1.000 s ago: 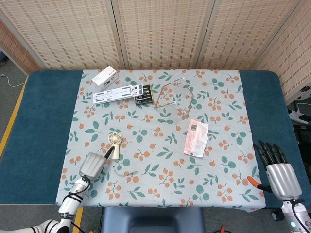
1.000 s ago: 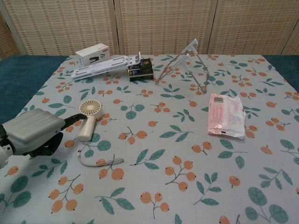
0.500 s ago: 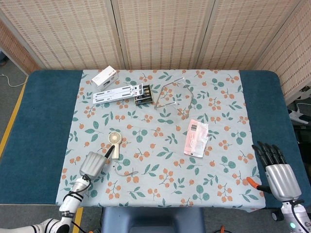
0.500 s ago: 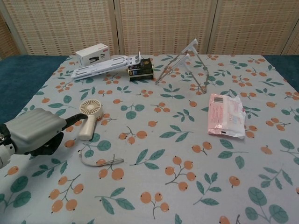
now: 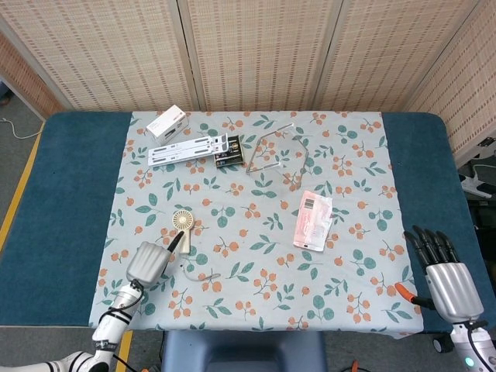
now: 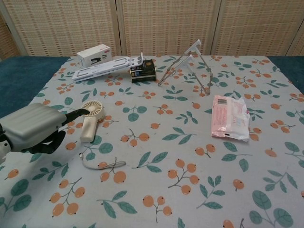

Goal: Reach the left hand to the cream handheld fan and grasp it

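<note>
Barely advanced since a second ago, my left robot hand [image 6: 33,129] sits lower left, dark fingertips at the cream handheld fan [image 6: 90,121], holding nothing. Closing now, I might nudge it away.

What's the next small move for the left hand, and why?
Probably ease the left hand a little further over the cream fan and close on its handle: the fingertips already reach the fan's head, but nothing is wrapped around the handle yet.
</note>
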You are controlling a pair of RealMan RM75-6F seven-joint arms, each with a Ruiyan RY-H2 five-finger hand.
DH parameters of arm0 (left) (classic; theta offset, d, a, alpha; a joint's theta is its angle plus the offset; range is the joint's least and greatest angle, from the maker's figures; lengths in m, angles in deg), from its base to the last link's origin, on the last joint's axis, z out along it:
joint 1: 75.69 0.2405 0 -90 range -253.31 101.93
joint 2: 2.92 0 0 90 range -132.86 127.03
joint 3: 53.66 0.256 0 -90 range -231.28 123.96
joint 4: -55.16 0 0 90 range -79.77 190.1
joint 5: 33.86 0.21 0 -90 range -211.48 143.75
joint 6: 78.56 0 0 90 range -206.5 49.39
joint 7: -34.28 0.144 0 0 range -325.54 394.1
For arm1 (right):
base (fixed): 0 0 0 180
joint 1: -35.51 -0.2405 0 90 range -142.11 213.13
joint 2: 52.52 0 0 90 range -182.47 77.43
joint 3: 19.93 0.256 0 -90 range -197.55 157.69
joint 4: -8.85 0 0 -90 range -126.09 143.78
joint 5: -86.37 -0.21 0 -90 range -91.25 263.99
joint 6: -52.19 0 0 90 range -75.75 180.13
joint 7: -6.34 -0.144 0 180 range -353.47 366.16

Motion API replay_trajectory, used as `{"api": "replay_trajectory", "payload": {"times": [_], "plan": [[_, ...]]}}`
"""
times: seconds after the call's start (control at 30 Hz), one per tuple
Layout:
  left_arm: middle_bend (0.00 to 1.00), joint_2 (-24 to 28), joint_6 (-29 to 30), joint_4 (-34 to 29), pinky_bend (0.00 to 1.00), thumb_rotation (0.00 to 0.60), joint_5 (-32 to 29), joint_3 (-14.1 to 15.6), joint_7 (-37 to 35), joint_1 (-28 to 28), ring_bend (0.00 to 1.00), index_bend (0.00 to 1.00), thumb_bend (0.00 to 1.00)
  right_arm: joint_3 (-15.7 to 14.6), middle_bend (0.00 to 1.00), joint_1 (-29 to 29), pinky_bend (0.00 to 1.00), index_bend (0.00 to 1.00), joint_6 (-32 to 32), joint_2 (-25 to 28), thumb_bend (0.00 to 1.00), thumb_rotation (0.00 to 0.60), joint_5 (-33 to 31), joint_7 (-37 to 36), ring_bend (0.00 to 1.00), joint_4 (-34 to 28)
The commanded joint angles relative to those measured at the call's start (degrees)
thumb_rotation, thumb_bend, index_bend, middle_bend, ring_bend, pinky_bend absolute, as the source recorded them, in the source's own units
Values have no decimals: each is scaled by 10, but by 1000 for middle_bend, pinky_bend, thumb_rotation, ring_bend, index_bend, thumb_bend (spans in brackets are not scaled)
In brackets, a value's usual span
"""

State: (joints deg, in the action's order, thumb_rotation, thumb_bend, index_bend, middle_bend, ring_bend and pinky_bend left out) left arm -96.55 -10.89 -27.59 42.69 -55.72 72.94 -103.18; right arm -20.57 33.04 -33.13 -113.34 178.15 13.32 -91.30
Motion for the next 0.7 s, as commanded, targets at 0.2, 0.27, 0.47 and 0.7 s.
{"api": "replay_trajectory", "payload": {"times": [0.2,0.27,0.47,0.7], "plan": [[915,69,127,-58,1000,600,116,31,-145,53,894,0,658,-3,0,1,0,0,0,2,94,504,6,0,0,-5],[697,108,151,-76,911,600,123,55,-188,82,700,0,587,-4,0,2,0,0,-2,4,94,503,8,1,0,-5],[18,197,229,-54,294,600,142,114,-379,166,21,0,465,-3,0,7,0,0,-5,4,94,505,1,22,0,-11],[0,222,249,-17,78,600,162,108,-420,183,0,0,443,-5,0,7,0,0,-1,0,94,505,4,37,0,-22]]}}
